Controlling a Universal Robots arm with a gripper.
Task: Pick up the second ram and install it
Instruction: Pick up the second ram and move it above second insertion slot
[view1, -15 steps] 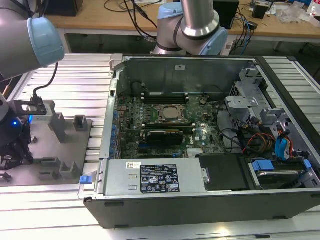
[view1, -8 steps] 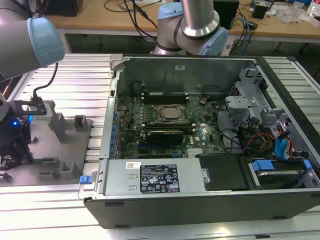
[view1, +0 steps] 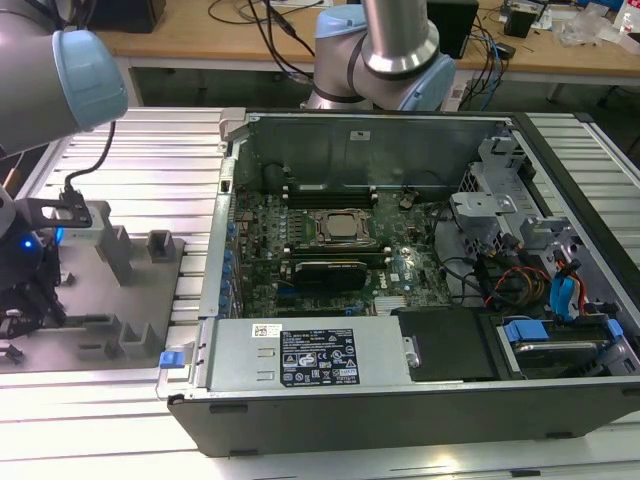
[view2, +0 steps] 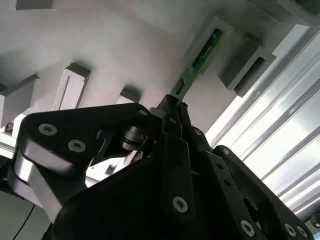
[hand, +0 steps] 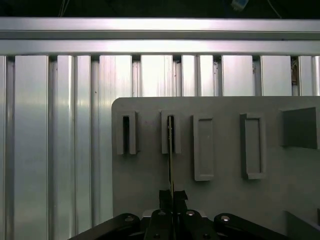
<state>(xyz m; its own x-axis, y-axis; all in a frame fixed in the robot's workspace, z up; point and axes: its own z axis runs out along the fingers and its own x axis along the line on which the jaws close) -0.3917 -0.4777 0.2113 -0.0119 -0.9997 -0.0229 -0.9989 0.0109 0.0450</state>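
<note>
The second ram (hand: 170, 150) stands on its thin edge, a green stick with its far end in a slot of the grey holder plate (hand: 145, 190). In the second wrist view the second ram (view2: 200, 57) runs from that slotted block back to my black fingers (view2: 172, 115). My gripper (hand: 172, 196) is shut on the stick's near end, and both pads press its faces. In the exterior view my gripper (view1: 28, 290) is low over the holder plate (view1: 140, 300), to the left of the open computer case (view1: 225, 300).
The case holds the motherboard with a silver CPU socket (view1: 340, 228), black memory slots (view1: 330, 190) beside it and a silver power supply (view1: 310, 355) at the front. Grey blocks (view1: 160, 245) stick up from the holder plate. Ribbed aluminium table (hand: 50, 140) surrounds everything.
</note>
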